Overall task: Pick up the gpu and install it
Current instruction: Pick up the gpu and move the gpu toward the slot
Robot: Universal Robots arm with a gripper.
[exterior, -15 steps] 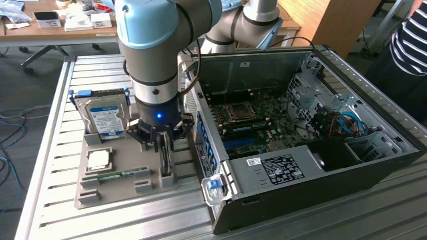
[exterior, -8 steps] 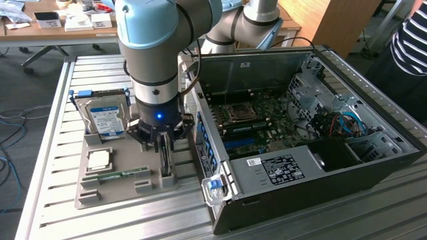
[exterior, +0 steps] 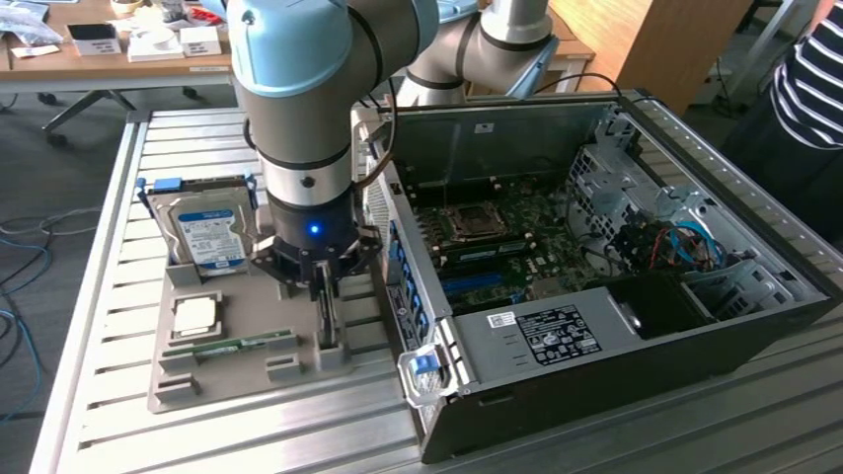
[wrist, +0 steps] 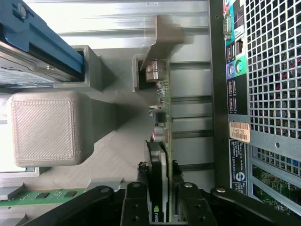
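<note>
The black two-fingered tool [wrist: 159, 167] is closing on the gpu [wrist: 163, 117], a thin dark green circuit board that stands on edge, one finger on each side. A green logo mark on the board's black cooler [wrist: 156, 188] is cut off and cannot be read. The card's long pale metal end bracket [wrist: 162, 33] is at the end away from the tool. The card sits in a slot of a grey plastic holder tray [exterior: 178, 385], along the tray's side nearest the computer.

On the same tray lie a narrow green memory stick [exterior: 231, 346] and a square pale chip [exterior: 195, 316]. Beyond them stands a silver hard drive [exterior: 208, 237] with a blue label, its print too small to read.

Just beside the tray, the black computer case [exterior: 737, 326] lies open on the slatted metal desk [exterior: 118, 197]. Its power supply bears a black-and-white label [exterior: 560, 334], and its rear panel a tan barcode sticker [wrist: 239, 132]; neither is legible. At the far edge stands a person in a striped sleeve [exterior: 810, 69].
</note>
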